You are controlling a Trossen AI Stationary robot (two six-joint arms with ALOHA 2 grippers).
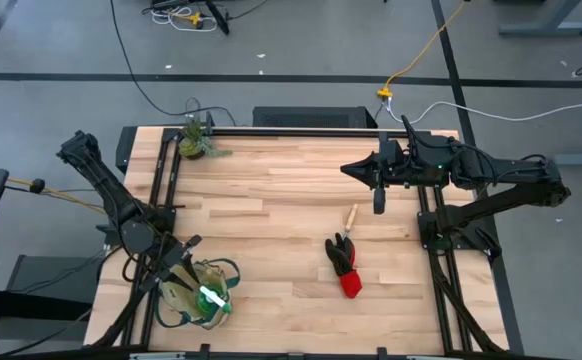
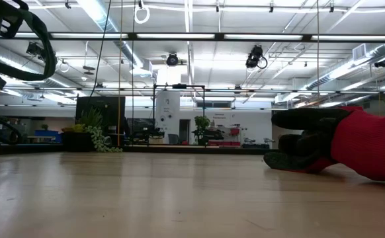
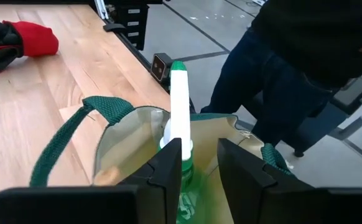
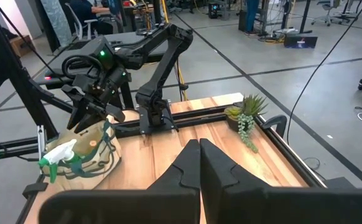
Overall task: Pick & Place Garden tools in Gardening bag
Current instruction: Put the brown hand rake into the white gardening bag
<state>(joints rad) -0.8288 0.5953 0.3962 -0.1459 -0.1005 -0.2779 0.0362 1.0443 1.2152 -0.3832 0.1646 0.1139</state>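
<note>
I have the left gripper [image 3: 198, 163] over the gardening bag [image 1: 199, 295], fingers parted around the green-and-white spray bottle [image 3: 180, 118] that already sits in the bag. The glove bundle [image 1: 344, 262] and a wooden-handled tool [image 1: 350, 216] lie well apart from the bag, unpacked. My right gripper [image 4: 199, 163] waits closed and empty beyond them.

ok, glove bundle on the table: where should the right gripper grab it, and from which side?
Probably across the black fingers of the glove bundle, coming straight down. It lies flat on the table, wider at the black end than at the red cuff. A wooden-handled tool lies just beyond that end, so closing crosswise keeps clear of it. The right gripper is nearest.
</note>
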